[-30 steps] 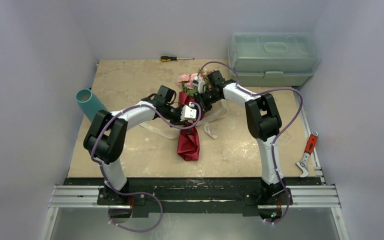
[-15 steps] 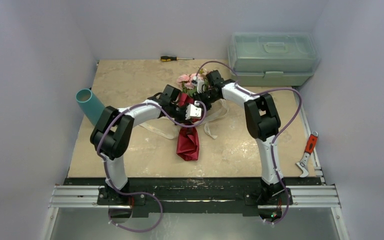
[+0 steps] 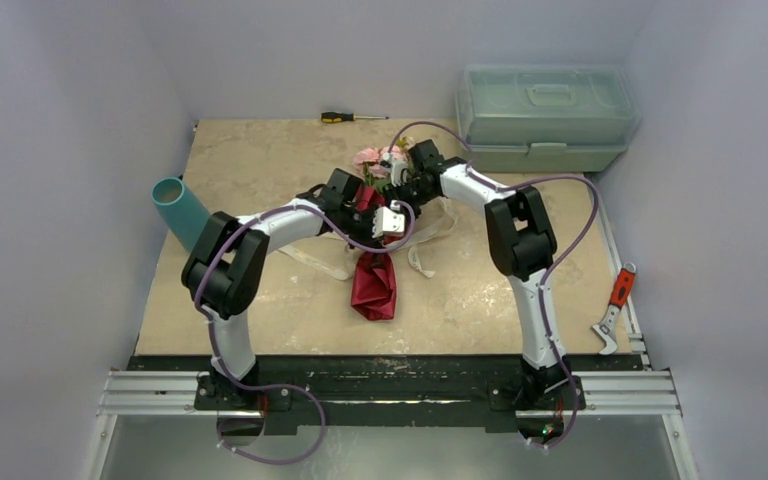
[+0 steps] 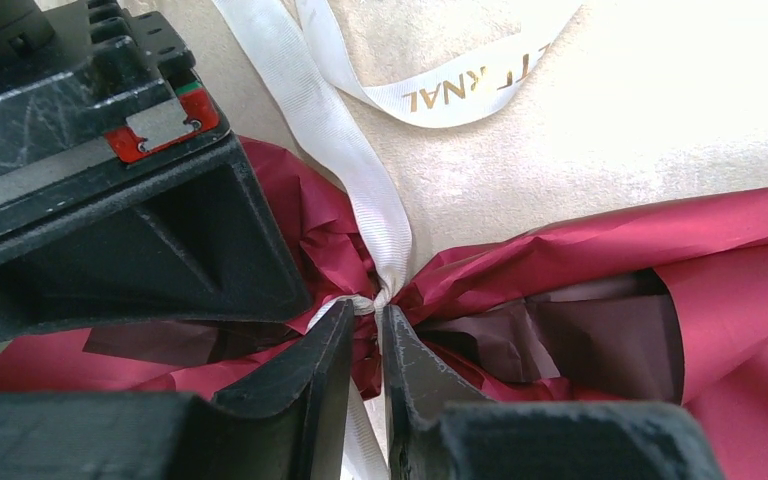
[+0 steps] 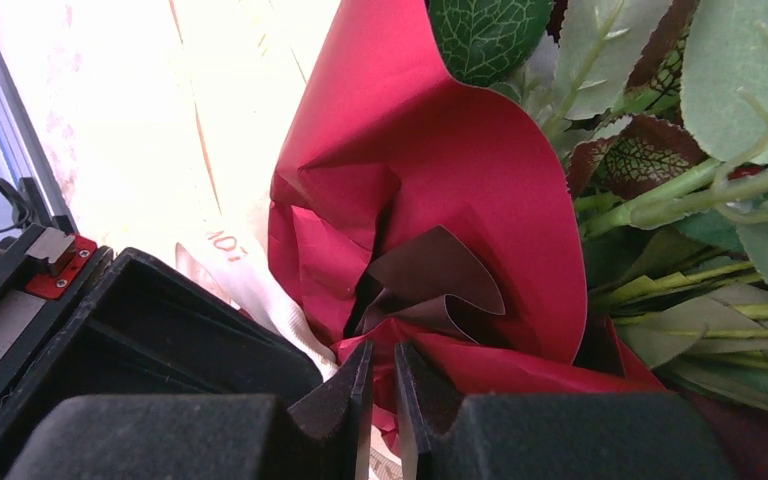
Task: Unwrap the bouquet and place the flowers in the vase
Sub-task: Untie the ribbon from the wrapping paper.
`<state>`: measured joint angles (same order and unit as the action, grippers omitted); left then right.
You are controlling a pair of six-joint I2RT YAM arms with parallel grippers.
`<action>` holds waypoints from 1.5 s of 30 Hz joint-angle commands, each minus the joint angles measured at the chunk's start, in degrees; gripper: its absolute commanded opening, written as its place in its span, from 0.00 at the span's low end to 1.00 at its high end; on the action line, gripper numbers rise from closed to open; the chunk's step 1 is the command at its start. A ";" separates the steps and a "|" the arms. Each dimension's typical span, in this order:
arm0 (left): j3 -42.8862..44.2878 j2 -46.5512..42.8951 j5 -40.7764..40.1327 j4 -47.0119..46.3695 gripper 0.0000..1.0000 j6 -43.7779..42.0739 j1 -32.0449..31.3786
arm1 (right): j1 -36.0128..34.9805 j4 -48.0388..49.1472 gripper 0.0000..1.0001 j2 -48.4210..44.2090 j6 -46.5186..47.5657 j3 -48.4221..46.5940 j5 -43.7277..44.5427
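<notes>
Left claw (image 4: 366,308): slim gap astride ribbon (image 4: 345,160) knot; grip unclear
Right claw (image 5: 382,348): nearly closed, pinching maroon paper (image 5: 430,160)
Flowers (image 5: 660,195): stems cut off right

From above, the left arm (image 3: 280,222) and right arm (image 3: 472,186) covered the tied middle of the bouquet (image 3: 375,288), and the flowers (image 3: 370,158) were too small to tell apart. In the left wrist view the ribbon (image 4: 345,150) ran off the top edge, its gold lettering only partly readable, and whether the left fingers (image 4: 300,385) pinched its knot could not be told. The right wrist view cut off every flower head, and the surface (image 5: 220,100) was washed out.
</notes>
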<state>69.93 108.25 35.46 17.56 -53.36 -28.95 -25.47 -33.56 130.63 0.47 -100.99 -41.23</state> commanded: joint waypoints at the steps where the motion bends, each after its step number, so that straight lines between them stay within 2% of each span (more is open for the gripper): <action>1: 1.22 1.27 -1.94 6.03 0.18 -2.61 0.21 | -0.28 -1.86 0.17 2.58 3.07 -1.84 5.77; 11: 7.09 9.65 -5.72 16.07 0.12 -5.50 -0.07 | -0.27 -2.80 0.17 3.87 3.49 -3.43 7.21; 18: 5.87 12.11 -11.00 18.26 0.23 -6.24 -1.17 | -0.28 -3.26 0.17 5.28 3.49 -4.77 6.65; 20: 5.67 12.65 -11.88 18.35 0.18 -5.95 -1.18 | -0.28 -3.26 0.17 5.53 3.39 -4.91 6.67; 24: 5.58 12.67 -12.51 17.15 0.00 -5.03 -1.26 | -0.28 -3.29 0.17 5.99 3.48 -5.09 7.18; 28: 6.13 8.83 -9.97 12.28 0.00 -0.23 -1.28 | -0.27 -4.11 0.16 6.58 5.14 -5.46 10.45; 31: 4.44 3.65 -9.11 3.29 0.00 7.43 -1.20 | -0.26 -4.77 0.13 6.98 6.06 -5.45 12.48; 34: 0.67 -1.76 -10.58 -8.75 0.00 16.58 -1.03 | -0.25 -5.53 0.11 7.48 7.10 -5.57 13.92; 39: -3.97 -6.90 -15.82 -20.52 0.00 27.30 -0.86 | -0.28 -6.47 0.10 7.80 8.26 -5.41 15.17; 43: -5.49 -8.53 -19.35 -23.37 0.00 29.85 -0.43 | -0.23 -6.43 0.10 7.54 8.41 -4.97 15.26; 45: -4.98 -9.06 -13.61 -22.22 0.00 30.47 1.59 | -0.27 -6.58 0.10 7.69 8.31 -5.20 14.99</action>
<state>64.90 102.28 19.66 0.82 -28.47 -29.85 -25.93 -39.13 134.63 4.97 -107.15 -36.53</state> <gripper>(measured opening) 0.003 0.105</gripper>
